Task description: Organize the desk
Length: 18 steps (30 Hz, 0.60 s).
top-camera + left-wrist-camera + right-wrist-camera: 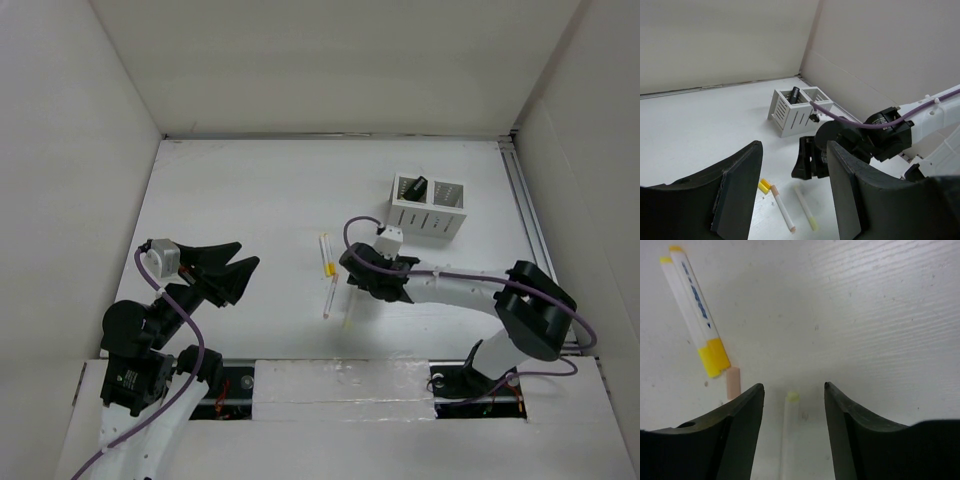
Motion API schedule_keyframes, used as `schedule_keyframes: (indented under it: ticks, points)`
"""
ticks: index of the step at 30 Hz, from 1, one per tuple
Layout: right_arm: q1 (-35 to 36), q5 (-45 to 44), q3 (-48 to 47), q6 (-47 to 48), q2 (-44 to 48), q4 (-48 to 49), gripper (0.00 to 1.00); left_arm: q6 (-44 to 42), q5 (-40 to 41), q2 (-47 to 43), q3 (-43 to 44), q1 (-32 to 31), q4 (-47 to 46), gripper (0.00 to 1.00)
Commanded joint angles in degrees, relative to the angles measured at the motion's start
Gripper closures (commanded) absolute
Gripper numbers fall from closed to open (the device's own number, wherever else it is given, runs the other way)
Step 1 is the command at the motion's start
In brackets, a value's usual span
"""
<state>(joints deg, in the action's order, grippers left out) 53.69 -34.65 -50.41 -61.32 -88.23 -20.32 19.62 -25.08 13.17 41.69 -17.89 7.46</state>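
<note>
Across the white desk [250,190], spread beneath both arms, your tidying looks barely begun. One dark item [417,186] sits in the holder [430,208] at the far right. Loose mid-desk lie two yellow-capped pens [695,315], a pink-tipped pen [733,382] and a pale pen [790,435]. Your right gripper [793,386] is low, jaws open astride the pale pen, not closed on it. Your left gripper [248,254] hovers open and empty, well apart to the left.

desk [250,200] | large flat matte white rectangle | lying level | thin metal rail [528,210] along right edge
</note>
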Motion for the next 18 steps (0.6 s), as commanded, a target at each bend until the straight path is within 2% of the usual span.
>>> schedule_keyframes:
  ticks: [1, 2, 4, 11, 16, 18]
  points:
    - [2.64, 2.74, 0.57, -0.11, 0.07, -3.15, 0.42, 0.07, -0.85, 0.1, -0.38, 0.22, -3.16, 0.5]
    - [3.17, 4.14, 1.01, -0.12, 0.25, -2.72, 0.38, 0.07, -0.93, 0.1, -0.38, 0.22, -3.24, 0.5]
    - [3.79, 4.33, 2.07, -0.46, 0.07, -2.45, 0.38, 0.07, -0.85, -0.07, -0.47, 0.22, -3.33, 0.5]
    - [3.79, 5.22, 0.32, 0.06, -6.6, -1.13, 0.43, 0.07, -0.76, 0.1, -0.47, 0.22, -3.25, 0.5]
    - [4.32, 2.93, -1.0, -1.96, -10.03, -3.06, 0.56, 0.07, -0.85, 0.28, -0.47, 0.22, -3.25, 0.5]
    - [4.32, 2.49, -0.48, -2.4, -9.51, -3.06, 0.67, 0.07, -0.67, 0.1, -0.47, 0.22, -3.25, 0.5]
